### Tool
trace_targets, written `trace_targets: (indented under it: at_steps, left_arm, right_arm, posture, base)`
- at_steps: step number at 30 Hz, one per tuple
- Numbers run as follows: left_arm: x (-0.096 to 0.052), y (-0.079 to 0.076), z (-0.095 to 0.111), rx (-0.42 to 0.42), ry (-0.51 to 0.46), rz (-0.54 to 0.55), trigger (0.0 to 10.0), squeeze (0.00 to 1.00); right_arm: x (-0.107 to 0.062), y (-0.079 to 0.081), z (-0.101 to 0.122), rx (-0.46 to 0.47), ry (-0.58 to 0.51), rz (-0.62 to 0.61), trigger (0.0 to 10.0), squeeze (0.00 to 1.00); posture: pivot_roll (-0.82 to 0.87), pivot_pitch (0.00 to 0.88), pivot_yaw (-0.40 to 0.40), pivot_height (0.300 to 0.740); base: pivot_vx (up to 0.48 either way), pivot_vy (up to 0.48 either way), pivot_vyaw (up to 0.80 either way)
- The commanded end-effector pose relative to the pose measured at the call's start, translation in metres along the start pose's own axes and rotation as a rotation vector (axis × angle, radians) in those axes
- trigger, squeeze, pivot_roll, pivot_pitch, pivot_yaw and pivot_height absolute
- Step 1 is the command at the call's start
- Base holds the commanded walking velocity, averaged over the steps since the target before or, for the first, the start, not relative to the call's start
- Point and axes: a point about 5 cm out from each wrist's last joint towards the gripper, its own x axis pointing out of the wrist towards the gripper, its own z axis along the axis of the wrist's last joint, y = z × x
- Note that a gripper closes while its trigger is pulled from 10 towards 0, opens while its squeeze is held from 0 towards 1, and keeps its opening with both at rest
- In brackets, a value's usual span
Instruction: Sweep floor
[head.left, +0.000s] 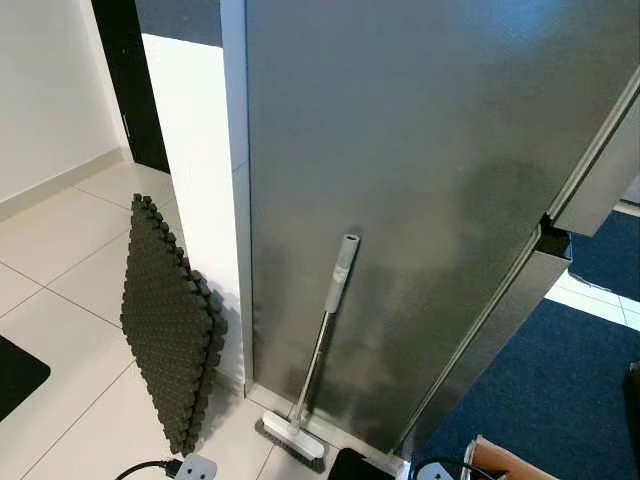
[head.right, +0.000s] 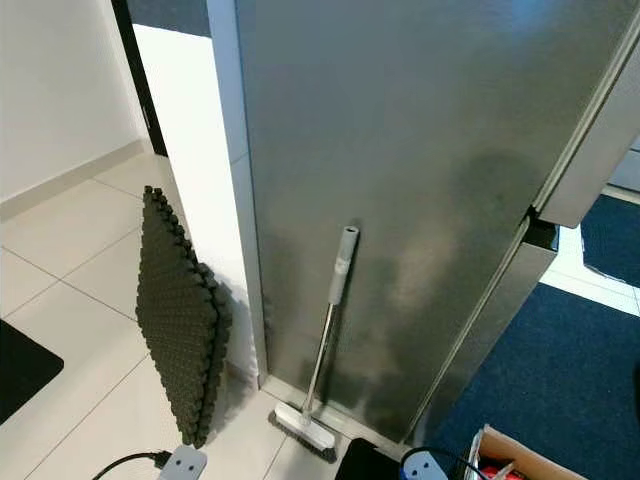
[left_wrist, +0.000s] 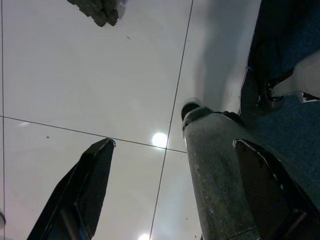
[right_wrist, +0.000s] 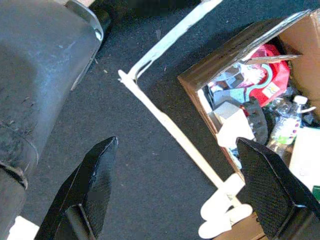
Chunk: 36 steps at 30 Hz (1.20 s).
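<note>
1. Standing at the centre of the head views, a tall grey metallic cabinet (head.left: 430, 180) is filling most of the scene; its side panel is facing the camera, and a white wall edge (head.left: 200, 170) is adjoining it on the robot's left.
2. Stretching out on the left, pale floor tiles (head.left: 70, 280) are meeting a dark blue carpet (head.left: 560, 380) on the right.
3. Leaning upright against the white wall edge, a stack of dark grey interlocking foam mats (head.left: 170, 320) is resting on the tiles.
4. Leaning against the cabinet panel, the broom (head.left: 320, 360) is standing with its grey grip uppermost; its white brush head is sitting on the tiles at the cabinet's foot, just right of the mats.
5. Lying on the carpet, an open cardboard box (right_wrist: 250, 90) is holding bottles and mixed packaging.
6. Hanging over the tiles, the left gripper (left_wrist: 175, 190) is released, its two black fingers spread wide and grasping nothing.
7. Hanging over the carpet beside the box, the right gripper (right_wrist: 180, 185) is likewise released and empty.
</note>
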Motion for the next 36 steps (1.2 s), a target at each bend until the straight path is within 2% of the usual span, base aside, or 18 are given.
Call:
trace_targets:
  at_steps: [1,7,11,24,27,29,32,33,36]
  left_arm:
    - [0.000,-0.006,-0.002,0.013,0.015,-0.024,10.0,0.00]
    - [0.000,-0.007,-0.005,0.024,0.028,-0.030,10.0,0.00]
    - [-0.001,-0.007,-0.007,0.070,0.041,-0.039,10.0,0.00]
    - [0.000,-0.011,-0.001,0.047,0.019,-0.029,10.0,0.00]
    - [0.000,-0.012,-0.002,0.017,0.020,-0.021,10.0,0.00]
    - [0.000,-0.010,-0.004,0.009,0.024,-0.021,10.0,0.00]
    - [0.000,-0.009,-0.005,0.012,0.026,-0.022,10.0,0.00]
    - [-0.001,-0.007,-0.006,0.038,0.026,-0.027,10.0,0.00]
    - [-0.001,-0.001,-0.006,0.069,0.027,-0.030,10.0,0.00]
  right_arm:
    - [0.000,0.002,-0.002,-0.010,0.005,-0.004,10.0,0.00]
    - [0.001,0.005,-0.003,-0.017,0.009,0.000,10.0,0.00]
    - [0.001,0.010,-0.003,-0.066,0.013,0.018,10.0,0.00]
    - [0.002,0.016,0.006,-0.110,-0.011,0.031,10.0,0.00]
    - [0.002,0.016,0.007,-0.128,-0.013,0.030,10.0,0.00]
    - [0.002,0.016,0.008,-0.131,-0.013,0.024,10.0,0.00]
    - [0.003,0.016,0.008,-0.130,-0.013,0.022,10.0,0.00]
    - [0.003,0.018,0.007,-0.123,-0.012,0.019,10.0,0.00]
    - [0.003,0.022,0.006,-0.116,-0.009,0.022,10.0,0.00]
  posture:
    - [0.02,0.000,-0.081,0.740]
    - [0.01,0.000,-0.069,0.740]
    - [0.01,0.000,-0.064,0.740]
    - [-0.01,0.000,-0.062,0.740]
    - [-0.04,0.000,-0.049,0.740]
    - [-0.07,0.000,0.010,0.740]
    - [-0.07,0.000,0.016,0.740]
    - [-0.08,0.000,0.047,0.740]
    - [-0.09,0.000,0.055,0.740]
  base:
    - [0.000,0.000,0.00]
    - [0.000,0.000,0.00]
    - [0.000,0.000,0.00]
    - [0.000,0.000,0.00]
    - [0.000,0.000,0.00]
    - [0.000,0.000,0.00]
    - [0.000,0.000,0.00]
    - [0.000,0.000,0.00]
    - [0.000,0.000,0.00]
